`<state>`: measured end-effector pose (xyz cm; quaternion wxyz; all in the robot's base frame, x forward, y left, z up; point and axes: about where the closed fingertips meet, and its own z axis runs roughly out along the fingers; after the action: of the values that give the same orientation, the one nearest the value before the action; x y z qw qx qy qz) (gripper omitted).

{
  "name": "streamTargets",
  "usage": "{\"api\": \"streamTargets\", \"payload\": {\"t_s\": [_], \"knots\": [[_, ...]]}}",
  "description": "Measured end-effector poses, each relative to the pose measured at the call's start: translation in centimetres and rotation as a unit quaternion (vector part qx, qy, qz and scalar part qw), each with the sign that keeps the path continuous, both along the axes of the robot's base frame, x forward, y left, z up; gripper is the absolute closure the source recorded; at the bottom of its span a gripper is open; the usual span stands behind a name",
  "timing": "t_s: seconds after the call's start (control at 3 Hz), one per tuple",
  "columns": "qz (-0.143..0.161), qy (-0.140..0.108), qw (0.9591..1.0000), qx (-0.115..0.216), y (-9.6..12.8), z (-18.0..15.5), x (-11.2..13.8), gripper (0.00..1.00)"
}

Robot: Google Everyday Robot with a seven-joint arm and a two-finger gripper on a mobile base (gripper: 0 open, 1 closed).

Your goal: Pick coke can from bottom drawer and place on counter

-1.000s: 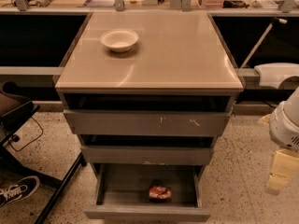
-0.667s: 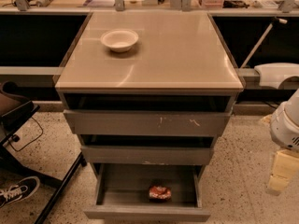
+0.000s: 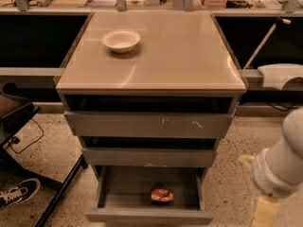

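Lowered and shifted slightly left since a second ago: gripper [image 3: 265,213], beyond the counter [image 3: 189,56] front right corner, near the floor, cut off by the frame bottom; holding nothing, but whether open or closed cannot be told. Unmoved: coke can [image 3: 162,195], dim, inside open bottom drawer [image 3: 149,216] beneath front edge; white bowl [image 3: 121,40] near back left corner.
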<state>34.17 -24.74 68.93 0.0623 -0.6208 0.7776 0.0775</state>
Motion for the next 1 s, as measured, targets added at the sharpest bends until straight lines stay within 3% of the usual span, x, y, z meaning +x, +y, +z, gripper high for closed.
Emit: {"api": "streamTargets", "payload": {"t_s": [0.33,0.67,1.0], "knots": [[0.0,0.04,0.9961,0.079,3.1,-9.8,-5.2,0.0],[-0.017,0.071,0.9869,0.143,6.7,-18.5,-8.7,0.0],[-0.047,0.06,0.977,0.2,10.3,-24.4,-7.6,0.0]]}}
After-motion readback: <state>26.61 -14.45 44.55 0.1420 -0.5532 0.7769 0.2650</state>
